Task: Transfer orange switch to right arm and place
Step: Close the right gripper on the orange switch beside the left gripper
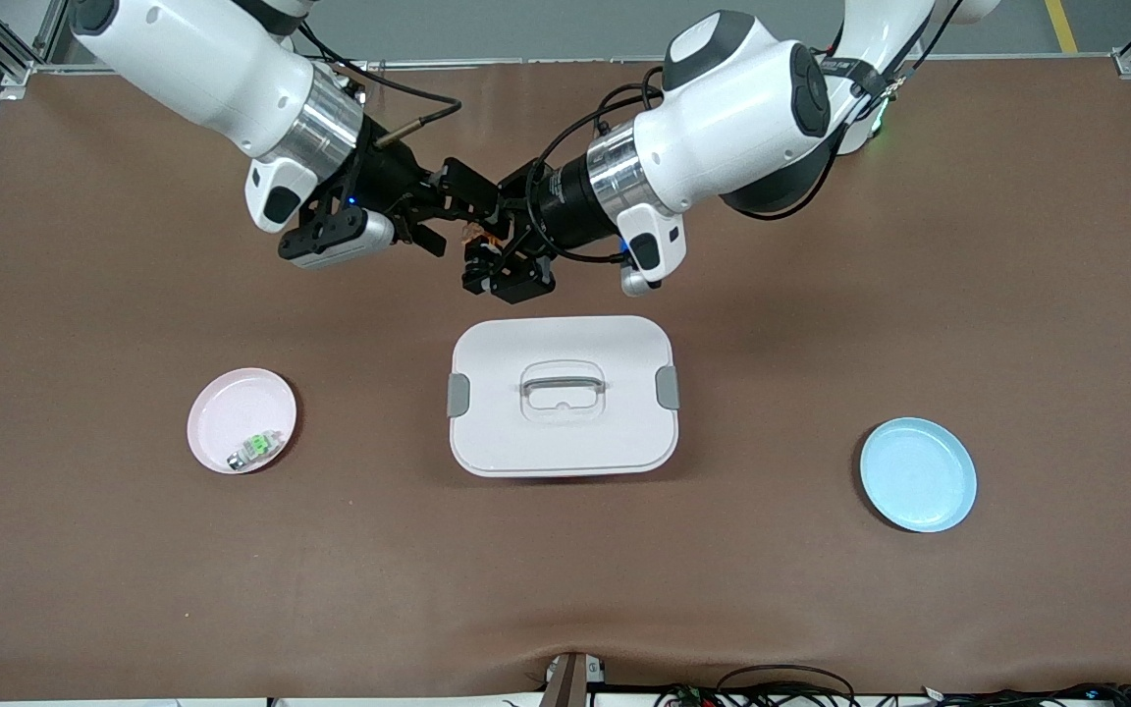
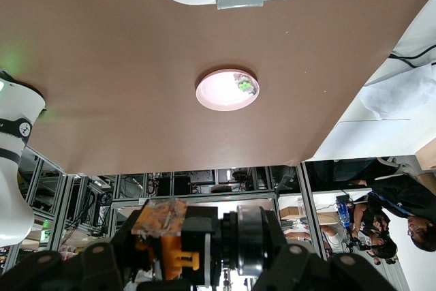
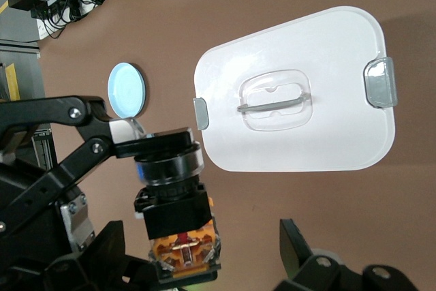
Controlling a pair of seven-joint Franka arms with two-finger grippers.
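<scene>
The orange switch [image 1: 475, 234], a black cylinder with an orange end, hangs in the air over the table, between the robots' bases and the white box. My left gripper [image 1: 499, 239] is shut on it. In the left wrist view the orange switch [image 2: 178, 242] fills the space between the left gripper's [image 2: 197, 253] jaws. My right gripper [image 1: 456, 211] is open around it. In the right wrist view the orange switch's [image 3: 176, 206] orange end lies between the spread jaws of the right gripper [image 3: 204, 264], close to one finger [image 3: 112, 250] and apart from the other.
A white lidded box [image 1: 615, 432] with a clear handle sits mid-table, nearer the front camera than the grippers. A pink plate [image 1: 232, 398] with a small silver-and-green switch [image 1: 256, 448] lies toward the right arm's end. A blue plate [image 1: 917, 474] lies toward the left arm's end.
</scene>
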